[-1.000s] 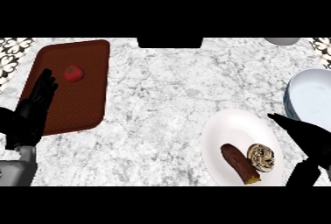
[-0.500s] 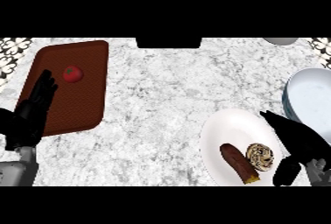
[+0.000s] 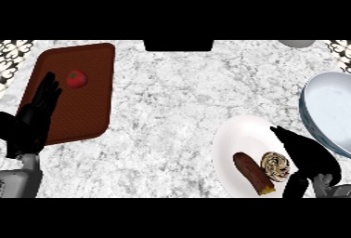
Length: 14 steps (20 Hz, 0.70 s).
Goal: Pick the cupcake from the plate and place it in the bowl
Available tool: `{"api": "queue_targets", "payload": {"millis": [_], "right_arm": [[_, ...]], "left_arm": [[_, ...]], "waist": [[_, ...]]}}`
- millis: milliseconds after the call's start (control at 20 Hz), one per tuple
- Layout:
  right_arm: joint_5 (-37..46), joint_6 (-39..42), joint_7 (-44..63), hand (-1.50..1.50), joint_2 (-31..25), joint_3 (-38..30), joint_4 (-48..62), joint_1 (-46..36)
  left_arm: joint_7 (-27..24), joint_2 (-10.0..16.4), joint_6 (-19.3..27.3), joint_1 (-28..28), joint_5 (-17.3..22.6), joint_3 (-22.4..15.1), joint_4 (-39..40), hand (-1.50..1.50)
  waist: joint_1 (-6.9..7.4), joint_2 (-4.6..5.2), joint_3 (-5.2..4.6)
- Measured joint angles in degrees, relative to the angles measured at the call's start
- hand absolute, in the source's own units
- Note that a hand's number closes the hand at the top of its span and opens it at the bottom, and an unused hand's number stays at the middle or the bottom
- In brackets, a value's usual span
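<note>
Cupcake sits on the white plate, just beside a brown sausage-like piece. My right hand hovers at its right edge, fingers relaxed, nothing held. Step: reach to grasp. Next: curl round it, lift, carry to the bowl nearby. Left hand rests open at left.

Matte black left hand with slender tapered fingers, boxy grey forearm beneath it, black right hand, sliver of grey wrist

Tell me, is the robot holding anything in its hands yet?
No, nothing. The right hand is open beside the cupcake on the plate; the left hand rests open.
</note>
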Motion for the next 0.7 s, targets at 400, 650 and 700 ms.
{"api": "queue_targets", "payload": {"millis": [400,650,700], "right_arm": [[6.7,-0.6,-4.1,-1.50,4.3,-1.8,4.3,0.7],[7.7,-0.1,-7.0,1.50,7.0,-3.6,8.3,0.3],[8.3,0.1,-7.6,1.50,7.2,-3.5,8.5,0.1]], "left_arm": [[-0.4,-1.1,-2.6,-0.6,-1.2,2.8,0.9,0.00],[-0.6,-2.5,-3.0,-0.2,-2.5,3.1,0.3,0.00],[-1.1,-2.8,-2.9,-0.6,-2.9,3.2,1.2,0.00]], "waist": [[-0.02,0.01,0.00],[0.02,-0.03,-0.05],[-0.05,-0.07,-0.15]]}}
